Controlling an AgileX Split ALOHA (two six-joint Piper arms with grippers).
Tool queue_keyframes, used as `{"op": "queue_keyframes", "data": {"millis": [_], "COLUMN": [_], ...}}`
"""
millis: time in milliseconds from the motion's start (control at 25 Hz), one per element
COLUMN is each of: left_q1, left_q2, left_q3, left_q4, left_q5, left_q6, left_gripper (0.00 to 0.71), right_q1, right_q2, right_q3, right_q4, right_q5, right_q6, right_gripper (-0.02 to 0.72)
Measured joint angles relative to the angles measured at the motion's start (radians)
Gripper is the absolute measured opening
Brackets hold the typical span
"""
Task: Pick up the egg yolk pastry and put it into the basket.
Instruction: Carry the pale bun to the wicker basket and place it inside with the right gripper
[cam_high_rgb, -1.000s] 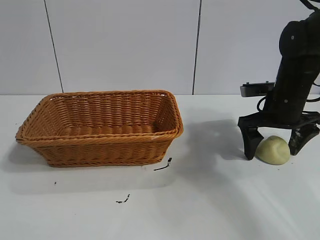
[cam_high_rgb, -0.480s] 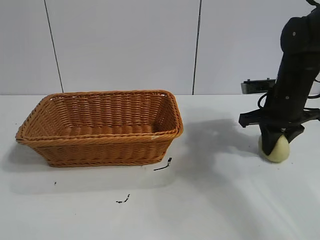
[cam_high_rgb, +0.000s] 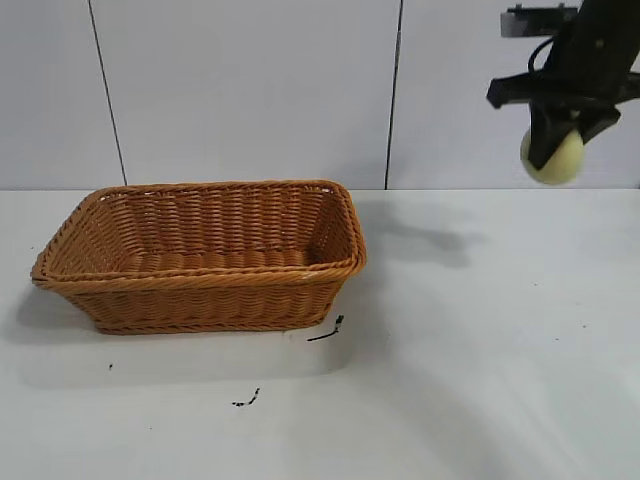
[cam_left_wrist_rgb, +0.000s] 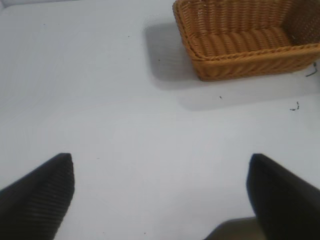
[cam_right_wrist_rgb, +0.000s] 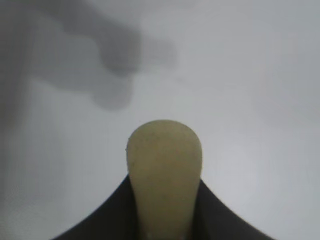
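My right gripper is shut on the pale yellow egg yolk pastry and holds it high above the table at the far right. In the right wrist view the pastry is squeezed between the two dark fingers. The orange-brown wicker basket stands on the table at the left, well to the left of the pastry and below it. It also shows in the left wrist view. My left gripper is open and empty above bare table, away from the basket; it is out of the exterior view.
Small black marks lie on the white table just in front of the basket's right corner, and another mark lies nearer the front. A white panelled wall stands behind the table.
My right gripper closed on the pastry where it lay on the table, then lifted it straight up to well above table height. The basket has not moved.
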Motion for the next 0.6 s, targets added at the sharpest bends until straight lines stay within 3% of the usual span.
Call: {"op": "queue_keyframes", "data": {"millis": [240, 600], "left_q1": [0.0, 0.0], "left_q2": [0.0, 0.0], "left_q3": [0.0, 0.0], "left_q4": [0.0, 0.0], "left_q5": [0.0, 0.0], "left_q6": [0.0, 0.0], "left_gripper": [0.696, 0.696], "right_q1": [0.036, 0.284], "right_q2": [0.001, 0.089], "right_q3": [-0.085, -0.279], "right_q4": [0.003, 0.005], "right_q5": [0.031, 0.049], "right_q6": [0.011, 0.022], "right_gripper": [0.123, 0.123]}}
